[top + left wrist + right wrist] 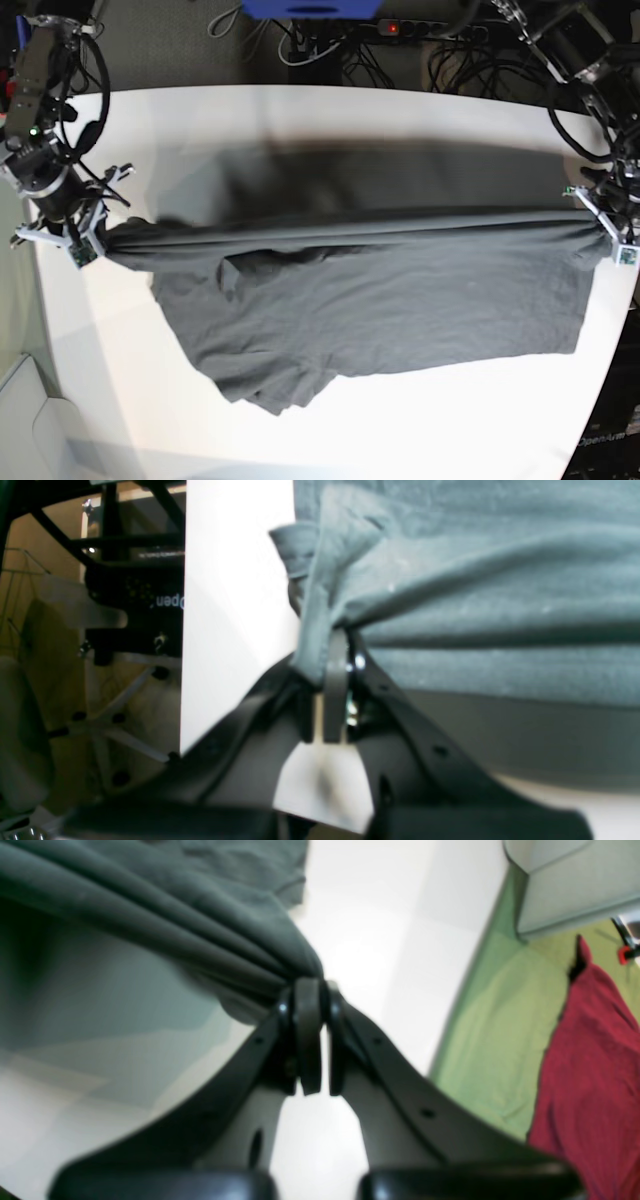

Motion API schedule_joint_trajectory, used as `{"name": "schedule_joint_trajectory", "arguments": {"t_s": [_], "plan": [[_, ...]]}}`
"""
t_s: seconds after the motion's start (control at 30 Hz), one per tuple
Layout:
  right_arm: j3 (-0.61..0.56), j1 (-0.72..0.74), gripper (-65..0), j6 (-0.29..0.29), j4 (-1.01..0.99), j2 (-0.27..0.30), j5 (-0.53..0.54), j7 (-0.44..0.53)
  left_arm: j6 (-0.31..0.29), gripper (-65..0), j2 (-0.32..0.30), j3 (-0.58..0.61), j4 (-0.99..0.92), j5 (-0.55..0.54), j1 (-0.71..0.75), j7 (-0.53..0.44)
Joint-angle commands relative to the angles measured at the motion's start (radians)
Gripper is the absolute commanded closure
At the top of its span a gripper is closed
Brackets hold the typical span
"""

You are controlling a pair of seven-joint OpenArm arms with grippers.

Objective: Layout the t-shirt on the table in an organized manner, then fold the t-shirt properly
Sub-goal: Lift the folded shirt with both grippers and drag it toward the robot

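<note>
The t-shirt (380, 300) is stretched across the table (330, 430) between the two arms, its upper edge pulled into a taut, ridged line running from one side of the base view to the other. Below that line the dark grey cloth hangs down and spreads on the white tabletop, with a rumpled sleeve at the lower left of the base view. The left gripper (336, 645) is clamped on a bunched corner of the fabric, its jaws pressed together with cloth pinched between them and a small flap folding over above the grip. The right gripper (314, 990) likewise grips a gathered bundle of the shirt, folds fanning away from its closed jaws. Beyond the table edge in the right wrist view lie a green floor (490, 1050) and a red cloth (590, 1075).
</note>
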Motion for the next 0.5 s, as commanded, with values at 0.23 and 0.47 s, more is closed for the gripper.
{"name": "schedule_joint_trajectory", "arguments": {"t_s": [0.23,0.47], "plan": [[0.010,-0.083,0.0,-0.015,0.014,0.017,-0.023,-0.001,0.019,-0.4,0.004,-0.007,0.024,0.022,0.075,-0.042],[0.113,-0.025,0.0,-0.015,0.038,-0.016,-0.023,-0.005,0.019,-0.4,-0.007,-0.007,0.089,0.022,0.084,-0.042]]}}
